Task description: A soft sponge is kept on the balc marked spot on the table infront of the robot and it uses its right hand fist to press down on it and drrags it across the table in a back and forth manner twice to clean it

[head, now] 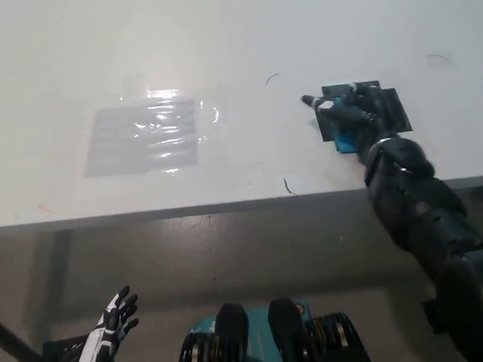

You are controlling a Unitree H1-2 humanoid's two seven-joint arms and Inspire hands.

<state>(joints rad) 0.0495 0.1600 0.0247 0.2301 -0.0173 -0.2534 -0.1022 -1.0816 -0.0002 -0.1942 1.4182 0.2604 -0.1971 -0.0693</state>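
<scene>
you see the black right hand (354, 113) at the upper right of the frame, curled up like a fist and lying on top of the blue sponge (346, 140). its fingers are bent in, and they press on the sponge rather than wrap around it. one finger sticks out toward the left of the picture. only a small bit of the blue sponge peeks out below the hand. the sponge sits on the black marked spot (392, 105), and the dark square shows around the hand, mostly on its right side and along the top. the black arm runs from the hand down to the lower right corner of the frame.

the worktop (215, 34) is white and fills the top half of the picture. a shiny clear sheet (147, 136) lies flat on it at the upper left, well apart from the sponge. a few thin curved pen marks (287, 186) sit on the worktop near the sponge.

the white left hand (112, 321) rests at the lower left of the frame, below the worktop edge. its fingers are spread and it holds nothing.
</scene>
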